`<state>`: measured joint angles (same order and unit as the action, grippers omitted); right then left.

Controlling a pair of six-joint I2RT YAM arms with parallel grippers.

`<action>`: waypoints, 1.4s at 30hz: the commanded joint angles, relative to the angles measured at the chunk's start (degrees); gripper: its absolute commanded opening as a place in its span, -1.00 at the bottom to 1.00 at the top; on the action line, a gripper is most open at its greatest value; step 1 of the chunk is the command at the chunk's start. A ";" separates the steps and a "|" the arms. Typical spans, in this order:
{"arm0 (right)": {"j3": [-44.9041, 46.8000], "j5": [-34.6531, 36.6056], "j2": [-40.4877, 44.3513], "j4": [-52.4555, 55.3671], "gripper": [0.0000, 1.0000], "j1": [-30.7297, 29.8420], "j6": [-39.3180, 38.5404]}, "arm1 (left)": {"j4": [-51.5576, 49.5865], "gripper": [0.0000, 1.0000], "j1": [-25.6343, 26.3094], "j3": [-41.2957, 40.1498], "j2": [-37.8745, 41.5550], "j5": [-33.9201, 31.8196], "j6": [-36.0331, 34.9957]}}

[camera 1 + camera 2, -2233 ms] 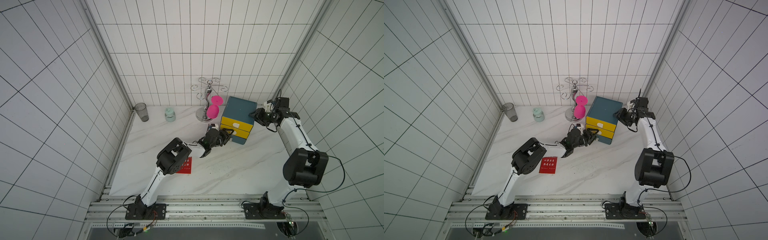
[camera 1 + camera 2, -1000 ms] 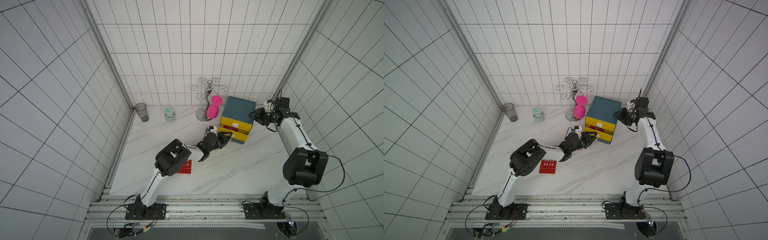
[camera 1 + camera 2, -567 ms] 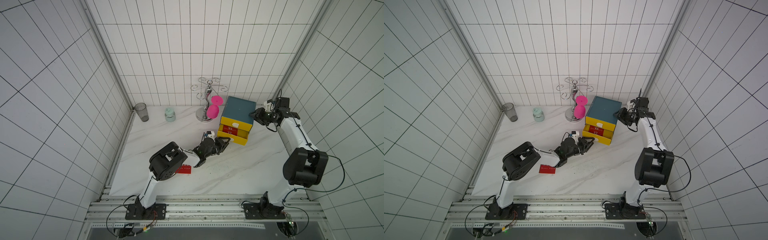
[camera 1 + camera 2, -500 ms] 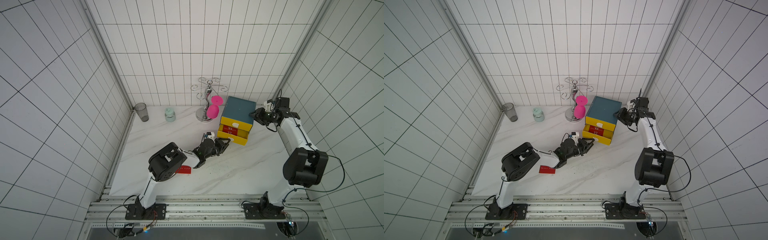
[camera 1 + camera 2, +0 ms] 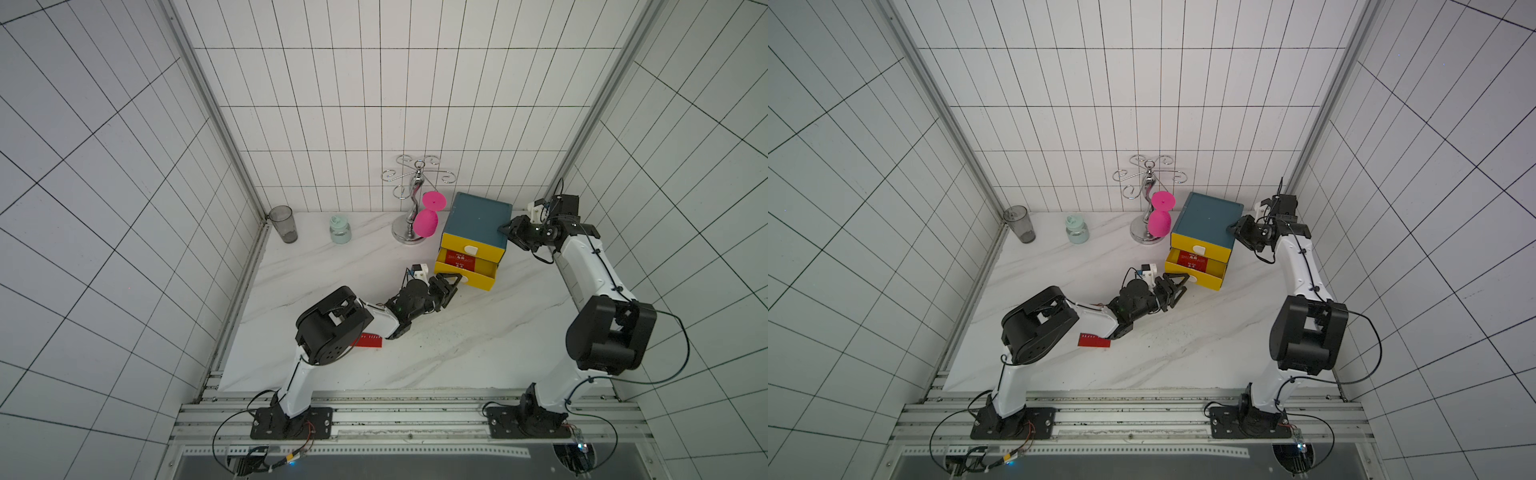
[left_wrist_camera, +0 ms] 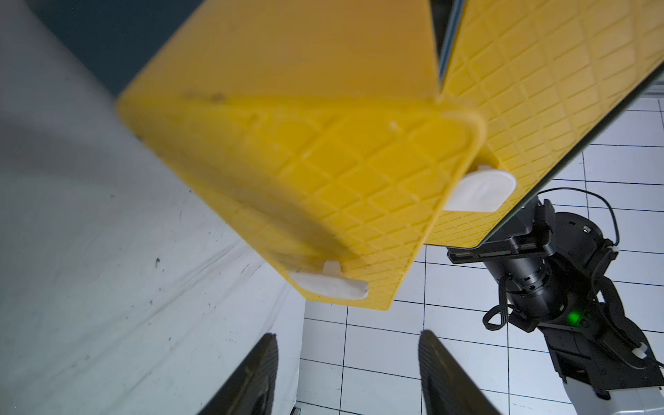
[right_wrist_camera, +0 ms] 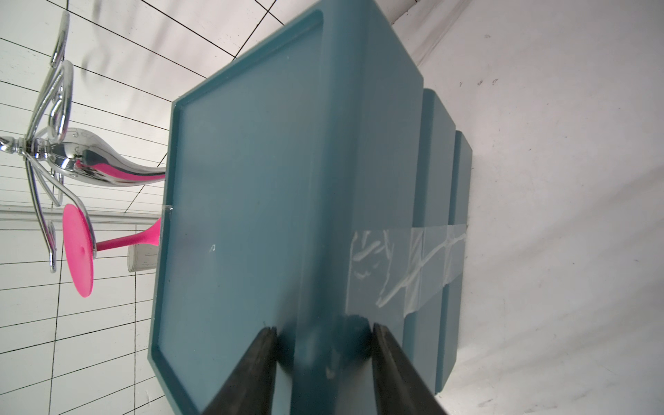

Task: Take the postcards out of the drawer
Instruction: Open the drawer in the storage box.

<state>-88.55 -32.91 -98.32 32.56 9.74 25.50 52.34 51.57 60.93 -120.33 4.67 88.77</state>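
Red card comes first: one postcard [image 5: 369,340] lies flat on the marble desk [image 5: 457,353], well behind the left hand [image 5: 454,286] and beside that arm's elbow. The left hand is open, with nothing between its spread fingers. Its tips are just short of the white handle [image 6: 330,284] on the lower drawer [image 5: 482,282]. That yellow drawer stands pulled out ahead of the hand, and another postcard [image 5: 460,260] lies inside it, lettering up. Beyond, the right hand [image 5: 508,231] is clamped on the top edge of the blue cabinet [image 5: 478,218], a finger on each face. Farther back a pink glass [image 5: 426,222] hangs from a chrome rack [image 5: 411,208]. A pale jar [image 5: 340,230] and a grey tumbler [image 5: 284,224] stand by the wall.
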 commanded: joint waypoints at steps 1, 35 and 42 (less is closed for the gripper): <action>2.24 1.52 -2.24 3.30 -0.12 -0.77 -0.54 | 0.80 0.30 0.00 2.01 -2.33 -2.30 -0.43; 2.68 1.26 -2.41 3.30 -0.17 -0.75 -0.18 | 0.48 -0.22 0.21 5.53 -6.08 -4.22 -0.62; 2.53 1.26 -2.50 3.30 -0.17 -0.81 -0.01 | 0.73 -0.32 0.20 4.90 -5.35 -4.60 -1.29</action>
<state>-88.55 -32.97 -98.30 32.49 9.76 25.71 52.84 51.75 66.48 -125.84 0.91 88.77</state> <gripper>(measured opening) 0.417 0.346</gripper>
